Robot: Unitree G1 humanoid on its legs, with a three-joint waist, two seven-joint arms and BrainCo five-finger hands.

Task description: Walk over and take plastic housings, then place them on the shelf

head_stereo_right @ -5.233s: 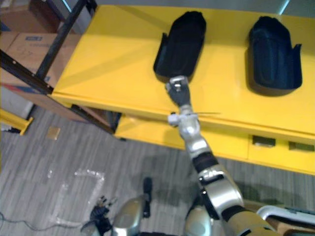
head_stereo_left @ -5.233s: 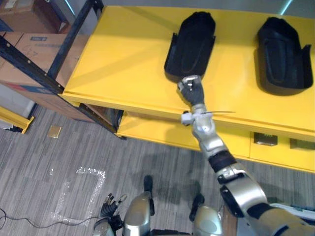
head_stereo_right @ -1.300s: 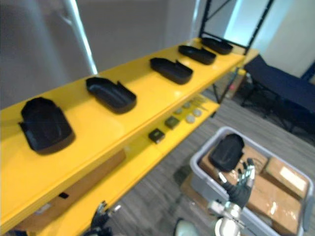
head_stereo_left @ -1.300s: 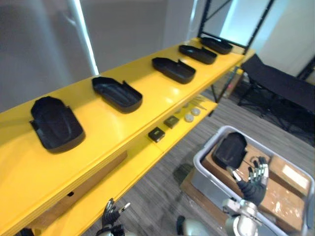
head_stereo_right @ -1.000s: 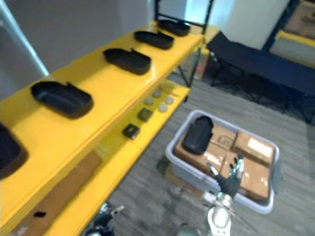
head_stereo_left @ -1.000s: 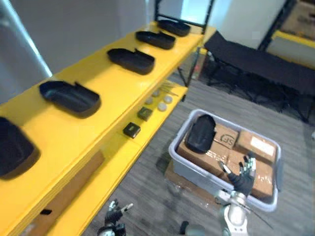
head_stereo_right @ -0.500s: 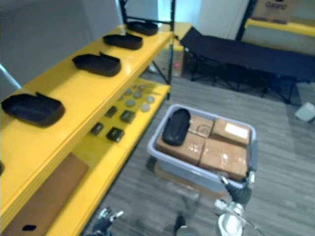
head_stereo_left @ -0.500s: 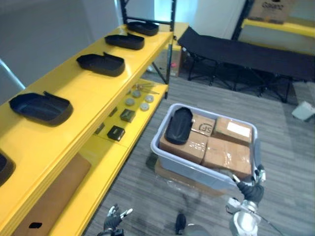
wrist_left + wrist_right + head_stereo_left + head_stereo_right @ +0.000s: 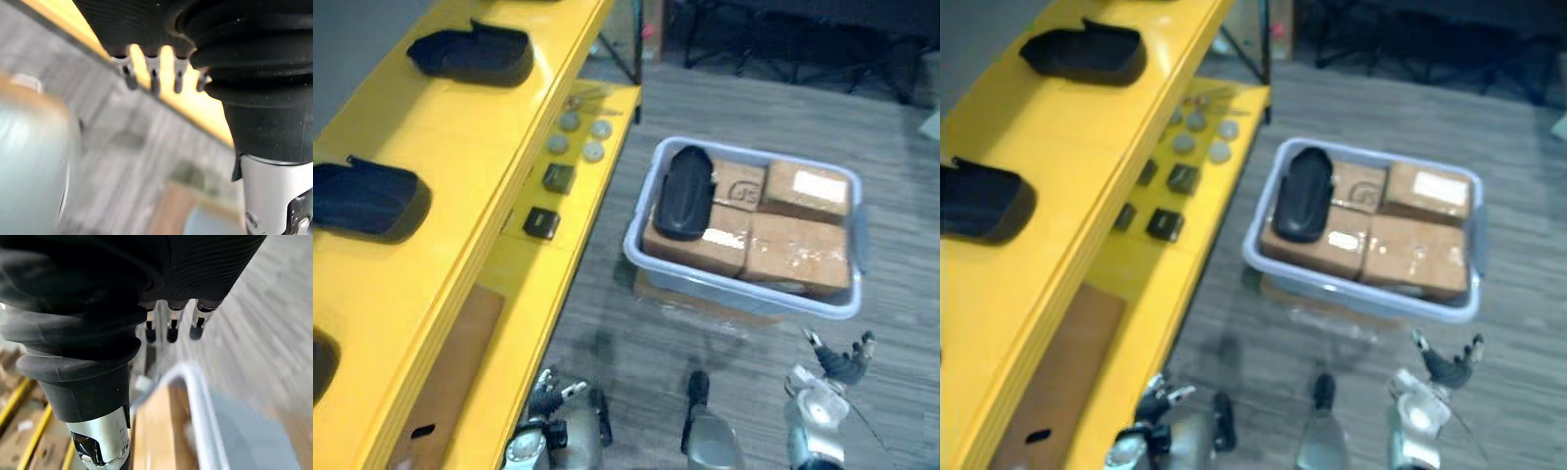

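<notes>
Nearby, grey tote beside yellow shelf, grey plank floor.

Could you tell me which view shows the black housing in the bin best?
The left eye view: the housing lies whole on the boxes in the bin. The right eye view shows it similarly; the right wrist view catches the bin's rim.

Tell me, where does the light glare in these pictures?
Right eye view: light glares pale off the yellow shelf beside the far housing. Left eye view: the tape on a box in the bin shines white.
</notes>
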